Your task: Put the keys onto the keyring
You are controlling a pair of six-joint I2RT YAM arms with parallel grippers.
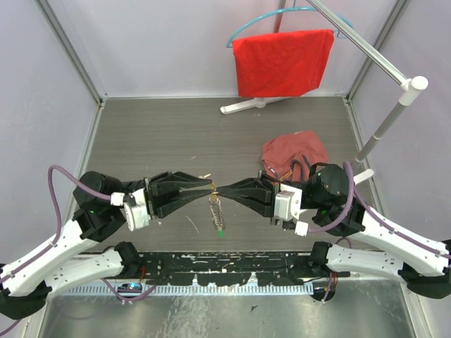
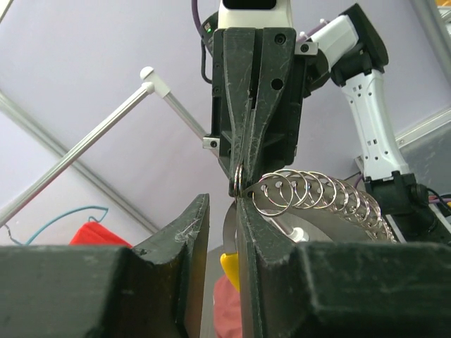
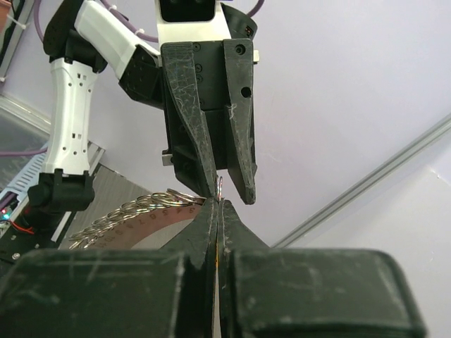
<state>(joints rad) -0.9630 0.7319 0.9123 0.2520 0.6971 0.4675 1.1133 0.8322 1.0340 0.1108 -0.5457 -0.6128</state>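
My two grippers meet tip to tip above the table's middle. My right gripper [image 1: 220, 190] [image 3: 217, 205] is shut on a thin metal ring [image 3: 220, 186] at the top of the keyring [image 1: 215, 211]. The keyring's chain of small rings [image 2: 317, 191] hangs down from the grip. The green-headed key [image 1: 220, 231] dangles at its lower end. My left gripper [image 1: 210, 187] [image 2: 224, 205] is open, its fingertips either side of that ring. The loop's yellow curved piece [image 2: 230, 269] lies against its right finger. I can pick out the gold-orange key at the grip.
A crumpled pinkish-red cloth [image 1: 294, 151] lies on the table just behind my right arm. A red cloth [image 1: 282, 62] hangs on a teal hanger from a white stand [image 1: 384, 60] at the back. Small white scraps [image 1: 192, 224] lie near the front.
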